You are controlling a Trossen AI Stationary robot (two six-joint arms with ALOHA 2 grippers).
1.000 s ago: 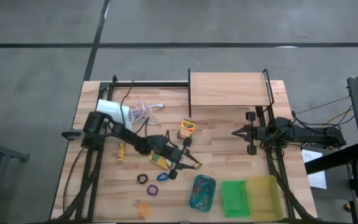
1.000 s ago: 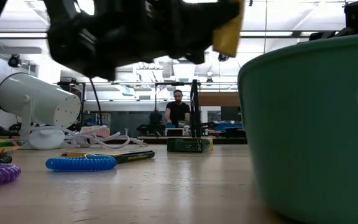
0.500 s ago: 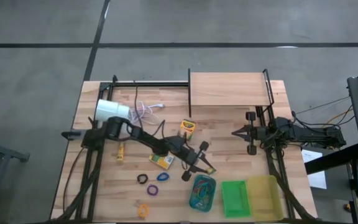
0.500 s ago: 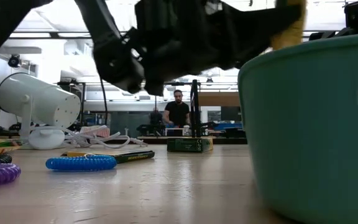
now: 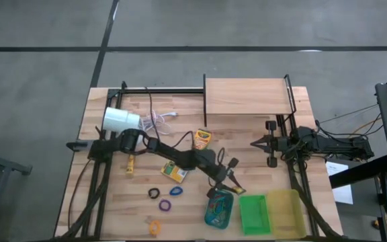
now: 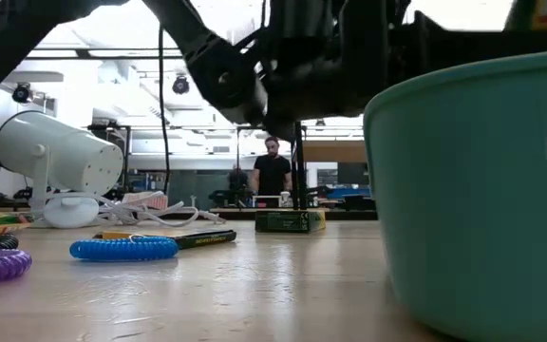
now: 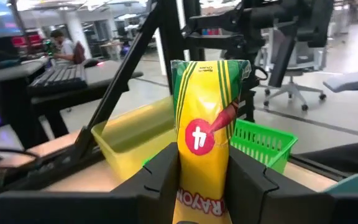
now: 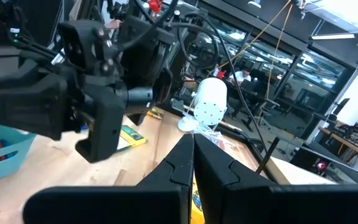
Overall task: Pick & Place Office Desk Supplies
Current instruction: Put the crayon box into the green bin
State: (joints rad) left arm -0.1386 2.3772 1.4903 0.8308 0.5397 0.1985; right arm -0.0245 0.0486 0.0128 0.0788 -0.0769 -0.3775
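Holding a yellow-and-green crayon box upright in my left claw, I hover above the teal tray while my right claw waits shut over the desk.

Bright overhead lighting, soft shadows; low view's near objects blurred and dark.

Around your wooden table you see a grey concrete floor crossed by dark seams. Beyond the table's far edge, a person in a dark top stands at a workbench under bright ceiling lights. Farther off from the table stand office chairs and a desk with a keyboard.
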